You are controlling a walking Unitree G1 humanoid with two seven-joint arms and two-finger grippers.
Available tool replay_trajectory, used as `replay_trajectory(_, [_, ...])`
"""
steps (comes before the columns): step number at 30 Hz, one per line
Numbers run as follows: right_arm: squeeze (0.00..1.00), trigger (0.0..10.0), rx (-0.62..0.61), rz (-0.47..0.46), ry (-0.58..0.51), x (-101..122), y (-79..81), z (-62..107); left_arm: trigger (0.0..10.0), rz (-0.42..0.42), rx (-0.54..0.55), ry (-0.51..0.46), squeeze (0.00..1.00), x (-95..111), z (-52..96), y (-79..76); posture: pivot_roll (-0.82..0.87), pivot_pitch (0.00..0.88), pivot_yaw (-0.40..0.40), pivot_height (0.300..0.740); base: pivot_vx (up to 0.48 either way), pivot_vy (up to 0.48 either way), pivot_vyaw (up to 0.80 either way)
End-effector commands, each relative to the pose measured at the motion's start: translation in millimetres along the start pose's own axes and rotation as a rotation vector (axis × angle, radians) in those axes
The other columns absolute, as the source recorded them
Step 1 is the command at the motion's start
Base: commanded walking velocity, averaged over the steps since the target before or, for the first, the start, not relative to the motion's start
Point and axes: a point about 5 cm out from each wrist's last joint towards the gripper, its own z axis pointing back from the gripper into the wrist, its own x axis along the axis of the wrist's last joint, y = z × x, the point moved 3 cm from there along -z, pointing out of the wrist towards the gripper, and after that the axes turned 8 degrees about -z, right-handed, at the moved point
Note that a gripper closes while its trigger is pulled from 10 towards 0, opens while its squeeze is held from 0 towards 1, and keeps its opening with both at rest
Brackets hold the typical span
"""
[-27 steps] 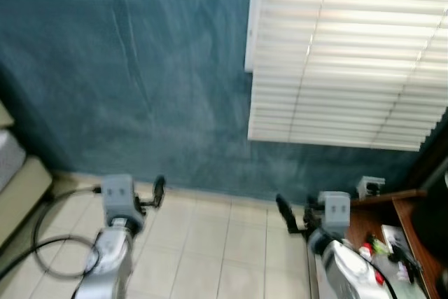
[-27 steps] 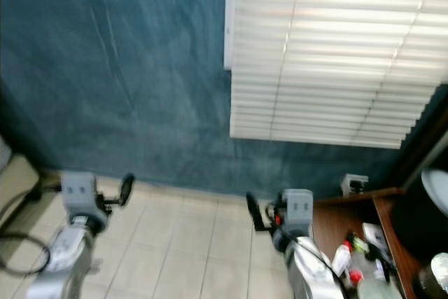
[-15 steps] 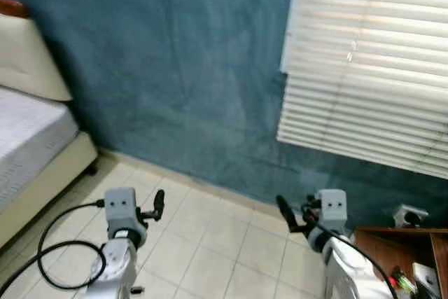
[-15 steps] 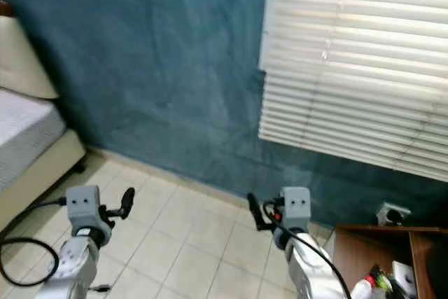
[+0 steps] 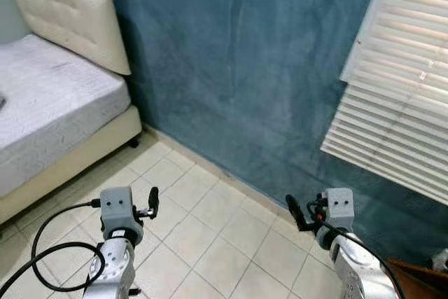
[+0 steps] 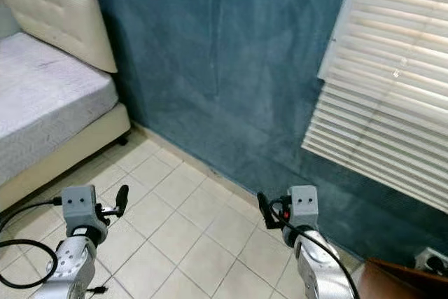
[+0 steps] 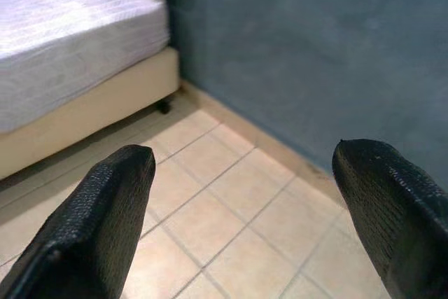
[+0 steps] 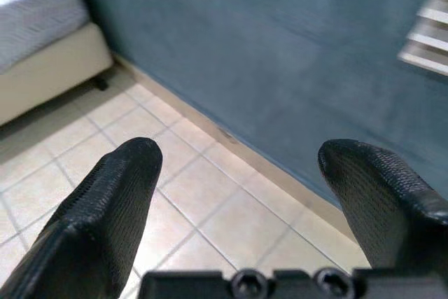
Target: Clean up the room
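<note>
Head camera looks down on a corner of a bedroom: teal-blue wall (image 5: 238, 68), beige tiled floor (image 5: 210, 243), a pale skirting strip where they meet. On the robot's left stands a bed (image 5: 49, 103) with a grey-white striped mattress, cream base and a padded cream headboard (image 5: 70, 12) with a wooden top edge, set against the wall. On the right, white window blinds (image 5: 399, 96) with slats lit from behind. At the lower right corner, a bit of brown wooden furniture (image 6: 392, 278), with a small white object (image 6: 430, 260) just behind it, possibly a wall socket; too small to tell. Both arms are raised in front of the body. Left gripper (image 7: 245, 194) hangs over the tiles, fingers spread wide, nothing between them. Right gripper (image 8: 238, 194) likewise, fingers wide apart and empty, pointing toward the wall base. A black cable (image 5: 49, 250) loops beside the left arm. No loose item to tidy lies on the visible floor.
</note>
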Motion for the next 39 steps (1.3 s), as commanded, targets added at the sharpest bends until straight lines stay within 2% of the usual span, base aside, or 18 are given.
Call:
replay_trajectory(1, [0.00,10.0,-0.014,0.017,-0.004,2,-6.1,-0.1,10.0,0.008,0.013,-0.020,0.00,5,-1.2,-1.5,0.03,0.000,-0.034,0.740,0.480,0.000,0.62])
replay_trajectory(6, [0.00,10.0,0.002,0.020,-0.007,1,-3.3,-0.5,10.0,0.038,0.017,-0.019,0.00,6,-1.7,-3.5,0.02,0.000,-0.030,0.740,0.480,0.000,0.62])
replay_trajectory(19, [0.00,10.0,0.020,0.010,-0.013,6,-4.7,-5.9,10.0,0.037,0.027,-0.027,0.00,8,-2.2,-4.1,0.03,0.000,-0.035,0.740,0.480,0.000,0.61])
replay_trajectory(39, [0.00,10.0,0.113,0.004,0.017,-1,12.7,-14.3,10.0,0.008,0.060,-0.044,0.00,12,-0.3,4.1,0.07,0.000,-0.046,0.740,0.480,0.000,0.61])
